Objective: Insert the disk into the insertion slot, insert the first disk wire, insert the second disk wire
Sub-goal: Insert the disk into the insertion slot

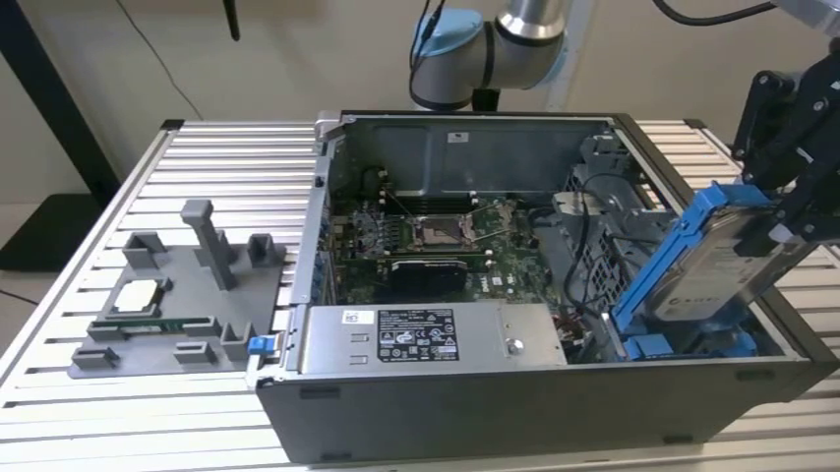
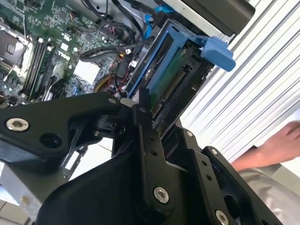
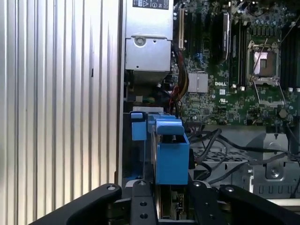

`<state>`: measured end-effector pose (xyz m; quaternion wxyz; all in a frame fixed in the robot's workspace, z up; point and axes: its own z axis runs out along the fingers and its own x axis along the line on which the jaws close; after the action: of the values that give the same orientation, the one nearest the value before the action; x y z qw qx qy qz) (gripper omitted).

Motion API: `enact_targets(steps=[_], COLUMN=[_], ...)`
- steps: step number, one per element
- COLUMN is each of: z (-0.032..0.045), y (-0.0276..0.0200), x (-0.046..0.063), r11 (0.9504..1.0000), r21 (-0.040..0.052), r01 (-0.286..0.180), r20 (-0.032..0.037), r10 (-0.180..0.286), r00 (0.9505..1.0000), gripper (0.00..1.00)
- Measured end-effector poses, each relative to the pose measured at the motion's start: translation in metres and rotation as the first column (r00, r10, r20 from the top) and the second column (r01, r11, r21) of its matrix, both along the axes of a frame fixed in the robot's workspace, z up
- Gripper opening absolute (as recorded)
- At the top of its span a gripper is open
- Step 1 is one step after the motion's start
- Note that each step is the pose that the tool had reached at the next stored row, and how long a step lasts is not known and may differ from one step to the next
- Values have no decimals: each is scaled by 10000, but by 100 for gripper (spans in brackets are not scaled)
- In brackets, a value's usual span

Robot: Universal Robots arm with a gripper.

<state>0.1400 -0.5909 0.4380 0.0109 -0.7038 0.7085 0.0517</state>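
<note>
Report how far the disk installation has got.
Done: nothing seated yet. In hand: the gripper holds the disk tilted, lower end down at the insertion slot on the exterior view's right of the case, not lying flat in it. Left: seating the disk and both wires; the disk's connector is bare in the second wrist view, and loose cables lie in the case.

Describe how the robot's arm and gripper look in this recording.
The arm is built of silver-grey tubular segments with rounded joints that carry light blue caps. A black cable loops near its wrist. The gripper is matt black all over, made of flat linkage bars with rounded ends pinned by silver socket screws. It ends in narrow, straight fingers. Small pale markings are visible on it.
</note>
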Motion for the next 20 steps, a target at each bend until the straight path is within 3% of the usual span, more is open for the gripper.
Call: enact_targets(steps=[6, 13, 20], z=[-48, -154, -274], y=[26, 46, 107], x=[-3, -11, -12], r11=[9998, 9990, 9984], r21=[-8, -73, -95], r01=[199, 439, 565], r20=[32, 47, 47], r10=[-198, -438, -564], r00=[9998, 9990, 9984], gripper=[0, 0, 0])
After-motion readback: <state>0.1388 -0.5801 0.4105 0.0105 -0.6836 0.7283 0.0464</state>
